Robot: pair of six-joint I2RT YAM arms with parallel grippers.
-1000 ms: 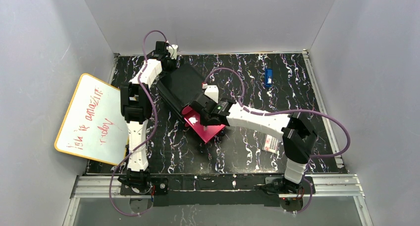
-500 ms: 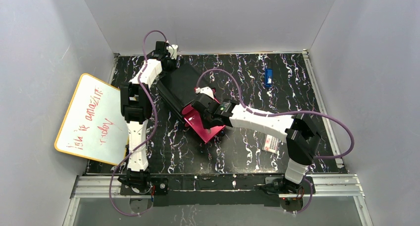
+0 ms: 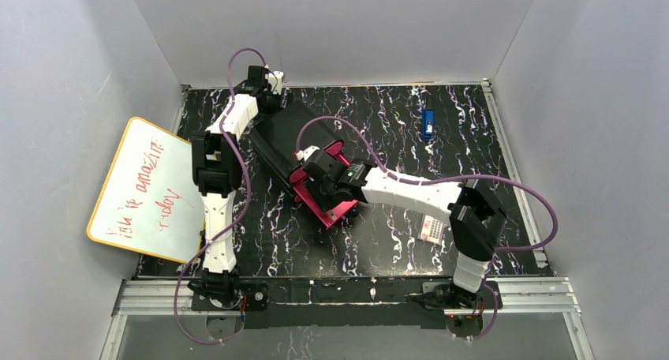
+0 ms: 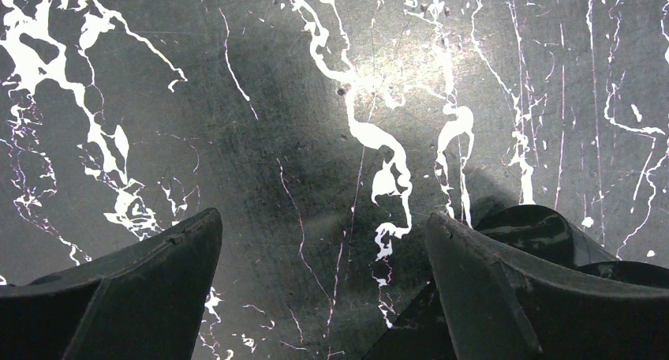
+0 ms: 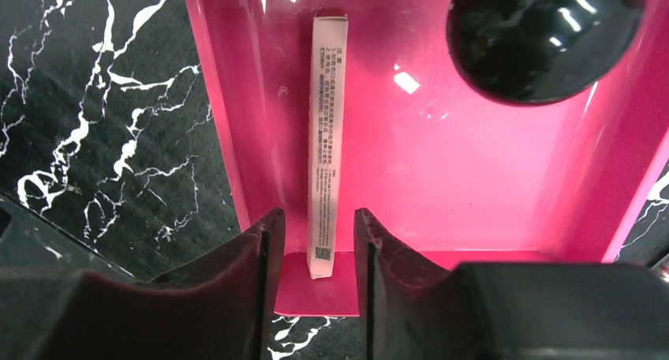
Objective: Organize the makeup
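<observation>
**Item 1: right gripper (image 5: pixel 315 222).** It hangs low over the pink drawer (image 5: pixel 473 178). A second ago its fingers were pinched closer together. They now stand part-way apart and hold nothing.

**Item 2: slim pale stick box (image 5: pixel 327 123).** It lies flat on the drawer floor along the drawer's left wall. Its near end sits between the 2 parted fingers, with a gap showing on each side. I take it as just let go, so 1 more piece counts as put away.

**Item 3: black compact (image 5: pixel 544 36).** It is inside the drawer, at the far right corner.

**Item 4: dotted palette (image 3: pixel 431 228).** It is on the table (image 3: pixel 379 241), well to the right of the drawer, and not yet stored.

**Item 5: left gripper (image 4: pixel 323 241).** It is out beyond the black box (image 3: pixel 276 143) that the drawer slides from. Its fingers are wide apart and empty above bare table.

**Item 6: blue object (image 3: pixel 427 123).** It lies far off to the drawer's right rear.

**Remark.** The right arm looks free to go for the palette next.
</observation>
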